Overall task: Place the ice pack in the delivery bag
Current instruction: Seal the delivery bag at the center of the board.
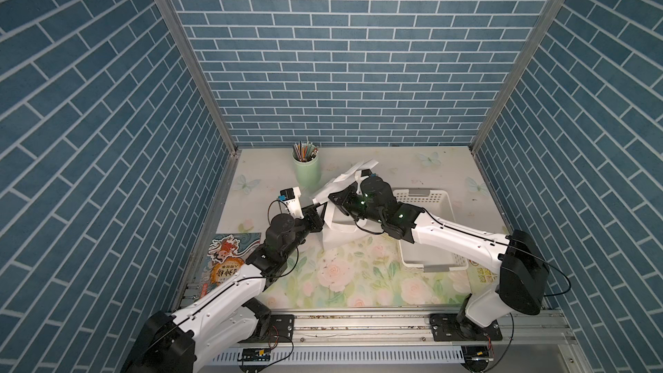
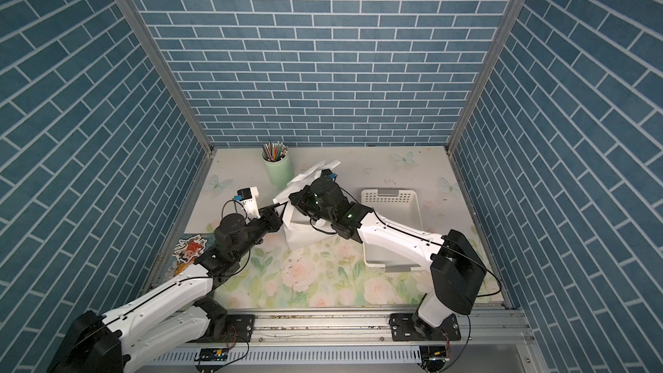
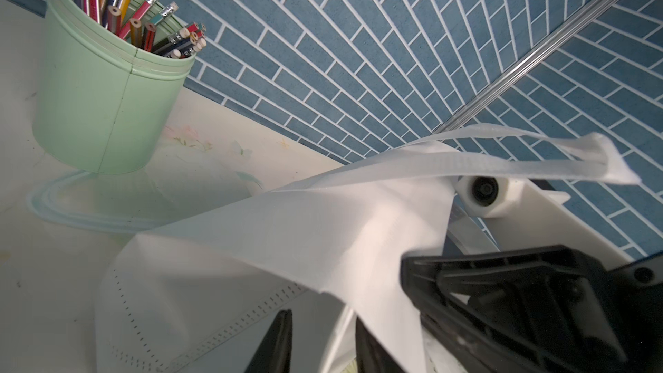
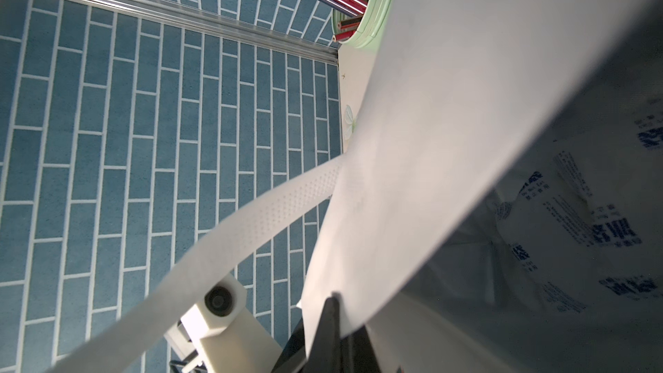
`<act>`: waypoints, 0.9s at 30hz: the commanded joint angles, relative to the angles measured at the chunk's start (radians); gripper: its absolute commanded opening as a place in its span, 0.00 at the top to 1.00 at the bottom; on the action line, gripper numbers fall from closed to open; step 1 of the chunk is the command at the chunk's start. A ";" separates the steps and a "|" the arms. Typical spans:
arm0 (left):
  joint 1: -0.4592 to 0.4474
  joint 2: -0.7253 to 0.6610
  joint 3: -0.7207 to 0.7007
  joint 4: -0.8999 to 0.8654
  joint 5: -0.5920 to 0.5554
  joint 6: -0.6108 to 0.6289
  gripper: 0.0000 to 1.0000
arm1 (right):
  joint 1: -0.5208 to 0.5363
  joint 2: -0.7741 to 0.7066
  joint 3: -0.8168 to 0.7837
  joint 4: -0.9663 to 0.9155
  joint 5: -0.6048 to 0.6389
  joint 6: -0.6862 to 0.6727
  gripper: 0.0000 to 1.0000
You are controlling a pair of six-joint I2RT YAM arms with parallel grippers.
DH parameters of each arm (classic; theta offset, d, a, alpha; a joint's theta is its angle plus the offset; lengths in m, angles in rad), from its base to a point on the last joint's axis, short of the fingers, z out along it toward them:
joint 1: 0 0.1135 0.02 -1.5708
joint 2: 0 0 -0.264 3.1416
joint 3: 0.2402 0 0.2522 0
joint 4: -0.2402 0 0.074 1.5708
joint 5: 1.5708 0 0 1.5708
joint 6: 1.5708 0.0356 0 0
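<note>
Left wrist view puts the left gripper (image 3: 323, 328) at the rim of the delivery bag (image 3: 287, 238). Its fingers (image 3: 278, 344) stand apart, and the white fabric drapes over one of them rather than being pinched. A green pencil cup (image 3: 107, 102) stands on the surface (image 3: 43, 281) just beside the bag. Further right, the right gripper (image 4: 335, 331) has its fingers together, clamped on the bag's rim, which holds the mouth up and open. Past that rim the ice pack (image 4: 567, 217) lies down inside the bag, its blue print showing against the dim lining. A white basket (image 1: 427, 209) sits at the far right, partly under the right arm.

The placing itself looks done, and the step in hand is closing the left gripper on the bag's rim while the right keeps hold. The next move calls for the left fingers to close at the rim and for the right fingers to stay shut on it. The loop strap (image 4: 251, 217) runs close to the right wrist and could snag, dragging or tipping the bag.
</note>
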 commanded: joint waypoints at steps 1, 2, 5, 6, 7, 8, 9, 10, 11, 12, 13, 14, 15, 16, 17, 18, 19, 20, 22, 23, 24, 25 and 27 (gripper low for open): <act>0.007 -0.038 -0.026 -0.049 -0.021 0.013 0.66 | -0.006 0.013 -0.029 -0.021 0.011 -0.046 1.00; 0.007 -0.049 -0.032 -0.055 -0.024 0.012 0.69 | -0.007 0.013 -0.029 -0.019 0.013 -0.047 1.00; 0.008 -0.081 -0.055 -0.065 -0.031 0.004 0.72 | -0.008 0.011 -0.030 -0.018 0.011 -0.050 1.00; 0.008 -0.089 -0.062 -0.060 -0.027 0.001 0.73 | -0.008 0.011 -0.030 -0.017 0.008 -0.050 1.00; 0.008 -0.099 -0.069 -0.048 -0.019 0.001 0.74 | -0.008 0.010 -0.031 -0.015 0.008 -0.051 1.00; 0.008 -0.105 -0.073 -0.040 -0.013 -0.001 0.74 | -0.007 0.010 -0.031 -0.013 0.007 -0.052 1.00; 0.008 -0.106 -0.073 -0.036 -0.010 -0.004 0.74 | -0.007 0.010 -0.032 -0.012 0.007 -0.053 1.00; 0.008 -0.105 -0.072 -0.033 -0.012 -0.006 0.75 | -0.007 0.010 -0.032 -0.011 0.010 -0.055 1.00; 0.008 -0.098 -0.069 -0.032 -0.011 -0.006 0.76 | -0.005 0.009 -0.033 -0.011 0.009 -0.058 1.00; 0.008 -0.088 -0.064 -0.031 -0.010 -0.007 0.77 | -0.006 0.009 -0.035 -0.010 0.007 -0.058 1.00; 0.008 -0.077 -0.058 -0.028 -0.005 -0.009 0.81 | -0.005 0.009 -0.035 -0.007 0.003 -0.060 1.00; 0.008 -0.067 -0.051 -0.024 0.004 -0.008 0.83 | -0.004 0.008 -0.036 -0.005 0.003 -0.061 1.00; 0.008 -0.053 -0.045 -0.015 0.014 -0.007 0.86 | -0.005 0.006 -0.036 -0.003 0.001 -0.061 1.00; 0.008 -0.035 -0.039 0.001 0.031 -0.007 0.89 | -0.003 0.004 -0.039 0.006 -0.001 -0.060 1.00; 0.008 -0.024 -0.036 0.015 0.043 -0.007 0.91 | -0.003 0.001 -0.041 0.017 -0.001 -0.059 1.00; 0.008 -0.015 -0.033 0.026 0.053 -0.007 0.93 | 0.000 -0.003 -0.041 0.023 0.001 -0.060 1.00; 0.008 -0.009 -0.032 0.040 0.067 -0.008 0.95 | 0.003 -0.006 -0.040 0.027 0.005 -0.063 1.00; 0.008 -0.005 -0.031 0.053 0.080 -0.008 0.95 | 0.003 -0.006 -0.036 0.030 0.006 -0.067 1.00; 0.009 -0.004 -0.030 0.071 0.101 -0.009 0.98 | 0.002 -0.007 -0.031 0.027 0.007 -0.073 1.00; 0.008 -0.004 -0.030 0.079 0.111 -0.009 0.99 | 0.003 -0.008 -0.030 0.029 0.006 -0.073 1.00; 0.009 -0.007 -0.030 0.085 0.121 -0.007 0.99 | 0.005 -0.008 -0.030 0.034 0.007 -0.073 1.00; 0.009 -0.011 -0.029 0.086 0.126 -0.007 0.99 | 0.004 -0.010 -0.030 0.039 0.009 -0.074 1.00; 0.008 -0.017 -0.033 0.087 0.124 -0.006 0.99 | 0.003 -0.010 -0.028 0.047 0.009 -0.075 1.00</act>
